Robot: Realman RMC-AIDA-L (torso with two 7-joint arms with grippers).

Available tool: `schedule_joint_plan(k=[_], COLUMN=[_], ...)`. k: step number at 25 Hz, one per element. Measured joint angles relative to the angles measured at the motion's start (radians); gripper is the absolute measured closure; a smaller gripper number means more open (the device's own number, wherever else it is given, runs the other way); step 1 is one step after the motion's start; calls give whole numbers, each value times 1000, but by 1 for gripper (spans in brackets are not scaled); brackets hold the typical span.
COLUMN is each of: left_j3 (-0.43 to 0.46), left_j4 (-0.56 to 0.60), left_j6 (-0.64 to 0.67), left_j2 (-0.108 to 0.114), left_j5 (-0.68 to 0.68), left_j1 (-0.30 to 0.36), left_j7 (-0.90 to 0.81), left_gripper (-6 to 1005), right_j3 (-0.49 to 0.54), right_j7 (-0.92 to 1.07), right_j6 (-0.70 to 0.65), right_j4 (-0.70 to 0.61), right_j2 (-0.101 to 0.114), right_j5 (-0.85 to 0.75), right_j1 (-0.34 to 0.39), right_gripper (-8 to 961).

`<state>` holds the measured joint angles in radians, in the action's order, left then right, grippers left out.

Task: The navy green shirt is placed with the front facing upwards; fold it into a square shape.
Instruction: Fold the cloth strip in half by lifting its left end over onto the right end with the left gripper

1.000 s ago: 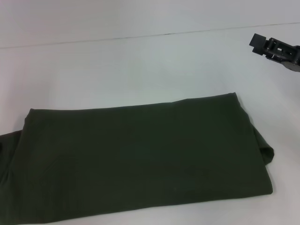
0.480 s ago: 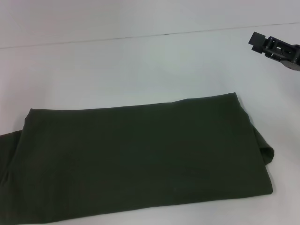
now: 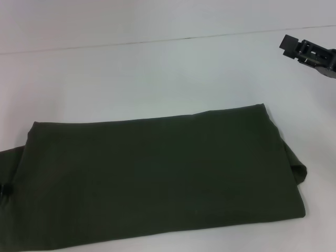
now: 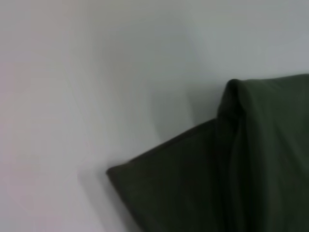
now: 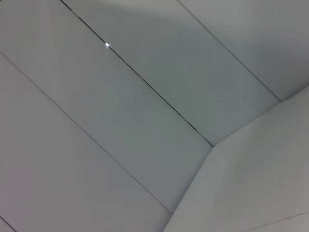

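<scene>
The navy green shirt (image 3: 157, 178) lies folded into a long band across the white table, plain dark green side up; no lettering or label shows. A folded sleeve bulges out at its right end (image 3: 298, 170). The left wrist view shows a corner and a fold of the shirt (image 4: 231, 183) on the table. A small dark part of my left gripper (image 3: 3, 190) shows at the picture's left edge, over the shirt's left end. My right gripper (image 3: 311, 55) hangs at the far right, above the table and away from the shirt.
The white table (image 3: 131, 79) stretches behind the shirt to a seam line (image 3: 157, 41) at the back. The right wrist view shows only white panels with thin seams (image 5: 145, 87).
A small dark part has come into view at the left edge over the shirt. The right gripper has hardly moved. The shirt has not moved.
</scene>
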<state>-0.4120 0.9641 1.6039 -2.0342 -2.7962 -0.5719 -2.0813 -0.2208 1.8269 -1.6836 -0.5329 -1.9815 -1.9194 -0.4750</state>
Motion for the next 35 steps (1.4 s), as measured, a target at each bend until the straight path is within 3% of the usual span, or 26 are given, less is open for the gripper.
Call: schedule_joint_plan(k=[35], left_j3=[-50], left_j4=[-52], left_j6=[11], left_j2=[-5], left_j5=[13], left_j1=[-28], left_j7=[17], left_gripper=[158], right_j3=[-7], right_j7=[5], right_j6=[-12], right_j4=[-1], right_j2=[2], right_j5=[5], right_j1=[3], right_gripper=[69])
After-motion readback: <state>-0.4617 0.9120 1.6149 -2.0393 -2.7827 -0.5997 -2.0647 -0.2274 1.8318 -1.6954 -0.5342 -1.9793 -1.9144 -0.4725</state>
